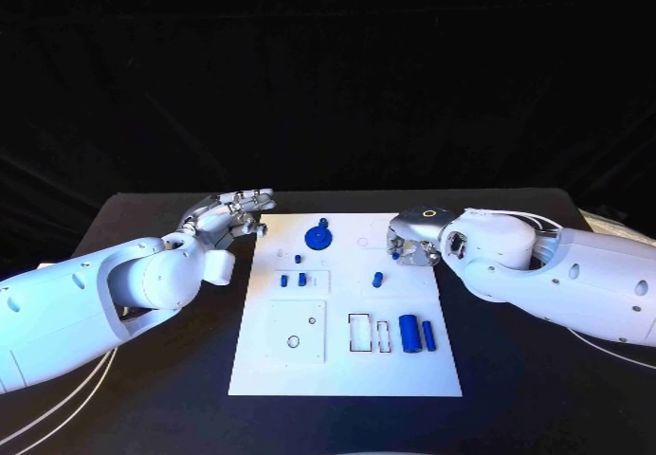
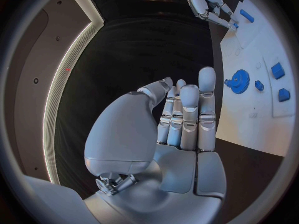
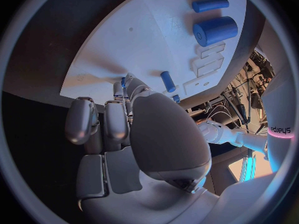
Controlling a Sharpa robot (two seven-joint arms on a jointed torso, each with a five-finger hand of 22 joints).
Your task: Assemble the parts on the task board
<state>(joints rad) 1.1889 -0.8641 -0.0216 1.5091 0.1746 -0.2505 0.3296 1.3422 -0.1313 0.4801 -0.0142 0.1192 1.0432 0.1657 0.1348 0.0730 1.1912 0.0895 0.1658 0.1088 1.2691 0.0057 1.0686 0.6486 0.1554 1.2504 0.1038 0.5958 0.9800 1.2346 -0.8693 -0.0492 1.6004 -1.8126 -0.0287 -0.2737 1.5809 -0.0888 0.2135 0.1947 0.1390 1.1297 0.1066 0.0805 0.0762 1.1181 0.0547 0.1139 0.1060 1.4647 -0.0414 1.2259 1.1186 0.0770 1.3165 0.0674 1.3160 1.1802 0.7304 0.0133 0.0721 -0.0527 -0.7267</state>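
Head view: my right hand pinches a small blue peg over the white plastic task board; next, seat it. My left hand hangs empty, fingers straight.

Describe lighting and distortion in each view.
Head view: even bluish light on the task board, black surroundings, straight edges. Left wrist view: fisheye bends the board edge beside the left robot hand. Right wrist view: board edges bend past the right robot hand.
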